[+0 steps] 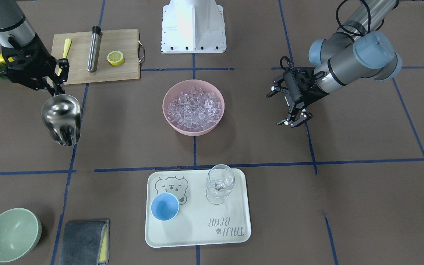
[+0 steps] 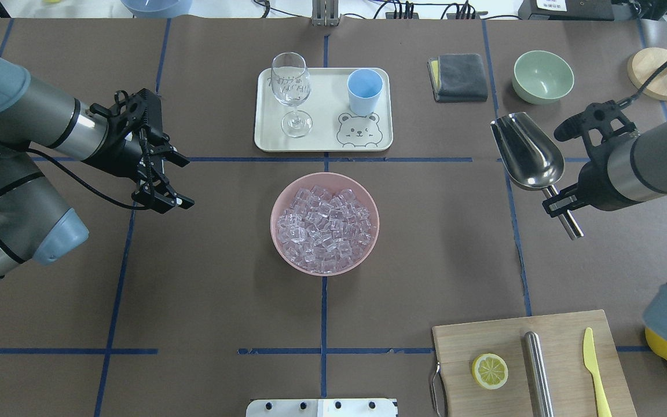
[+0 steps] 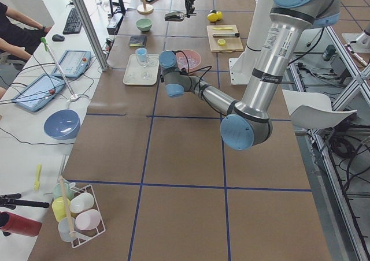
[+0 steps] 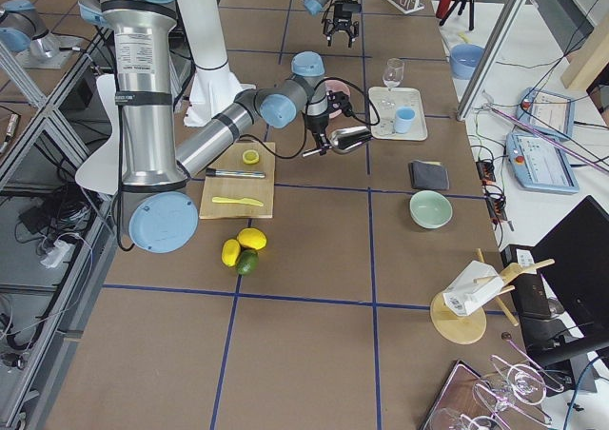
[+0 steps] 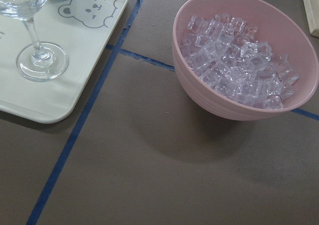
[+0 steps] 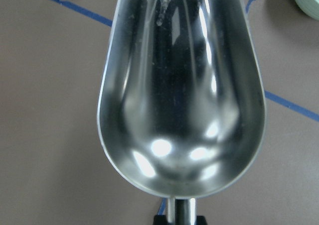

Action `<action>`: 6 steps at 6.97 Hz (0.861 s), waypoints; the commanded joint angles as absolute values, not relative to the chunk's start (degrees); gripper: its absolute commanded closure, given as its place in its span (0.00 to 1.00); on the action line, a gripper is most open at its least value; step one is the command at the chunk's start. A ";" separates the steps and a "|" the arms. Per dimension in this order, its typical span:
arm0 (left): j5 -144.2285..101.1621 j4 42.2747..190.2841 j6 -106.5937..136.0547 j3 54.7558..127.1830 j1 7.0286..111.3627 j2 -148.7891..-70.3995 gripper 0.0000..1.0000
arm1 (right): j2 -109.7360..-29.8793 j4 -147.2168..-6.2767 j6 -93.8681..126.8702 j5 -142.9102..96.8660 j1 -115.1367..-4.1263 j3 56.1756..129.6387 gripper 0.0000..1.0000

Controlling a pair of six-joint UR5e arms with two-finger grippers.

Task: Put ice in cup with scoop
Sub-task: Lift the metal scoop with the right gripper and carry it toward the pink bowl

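The right gripper [image 2: 559, 202] held the shiny scoop [image 2: 527, 152] tight by its short handle [image 2: 571, 226], at the right of the overhead view. The scoop was empty, hard and probably slippery. The ice [image 2: 323, 223] filled the pink bowl [image 2: 275, 231] in the middle. The light blue cup [image 2: 365, 90] stood on the tray [image 2: 322, 124], top middle. The left gripper [image 2: 180, 180] hung open.

Clamped between the fingers of the right gripper [image 2: 559, 202]: handle of the scoop [image 2: 527, 152], trough out ahead of them. Between those fingers and the fingers of the left gripper [image 2: 184, 182]: bowl [image 2: 287, 255] with the ice [image 2: 325, 223] in it. Beyond the bowl, ahead of both sets of fingers: tray [image 2: 322, 139], cup [image 2: 364, 91] on its right-finger side, wine glass [image 2: 291, 87] on its left-finger side.
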State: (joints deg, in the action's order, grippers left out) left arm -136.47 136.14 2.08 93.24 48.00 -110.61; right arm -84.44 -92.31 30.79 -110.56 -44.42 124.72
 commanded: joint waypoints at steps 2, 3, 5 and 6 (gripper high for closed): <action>-136.32 142.16 1.67 92.12 47.81 -111.53 0.00 | -64.23 -126.11 7.92 -103.21 -41.93 123.93 1.00; -136.32 143.51 1.58 90.98 47.03 -111.53 0.00 | -60.77 -129.17 -1.75 -102.31 -42.10 122.79 1.00; -135.62 143.61 1.58 90.62 43.78 -112.06 0.00 | -57.66 -130.24 -8.16 -100.46 -43.58 124.09 1.00; -134.05 143.79 1.58 90.53 42.81 -112.23 0.00 | -56.70 -134.00 -9.48 -99.85 -40.98 124.10 1.00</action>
